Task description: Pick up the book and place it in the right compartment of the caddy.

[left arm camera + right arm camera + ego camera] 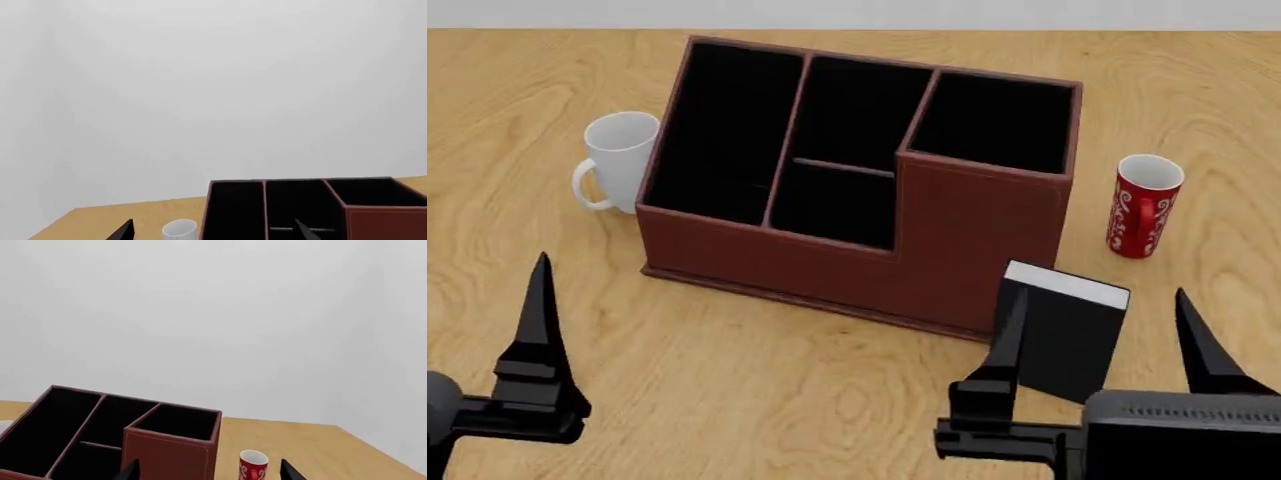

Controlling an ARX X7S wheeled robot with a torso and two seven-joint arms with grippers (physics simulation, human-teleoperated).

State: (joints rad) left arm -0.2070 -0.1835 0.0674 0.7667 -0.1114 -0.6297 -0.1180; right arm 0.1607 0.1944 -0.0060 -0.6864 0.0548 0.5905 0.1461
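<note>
The reddish-brown caddy (777,252) stands mid-table, and its tall right compartment (994,120) is black inside. The black book (1068,340) with white page edges stands upright just before the caddy's tall front wall. My right gripper (1094,300) is open, still short of the book and not touching it. The right wrist view shows its open gripper (211,470) facing the caddy (167,455); the book is hidden there. My left gripper (213,232) is open and empty before the caddy's left end (233,210). Only one of its fingers (541,330) shows in the head view.
A white mug (621,150) stands by the caddy's left end and also shows in the left wrist view (180,229). A red patterned mug (1144,205) stands right of the caddy and also shows in the right wrist view (253,465). The wooden table (761,400) spreads all round.
</note>
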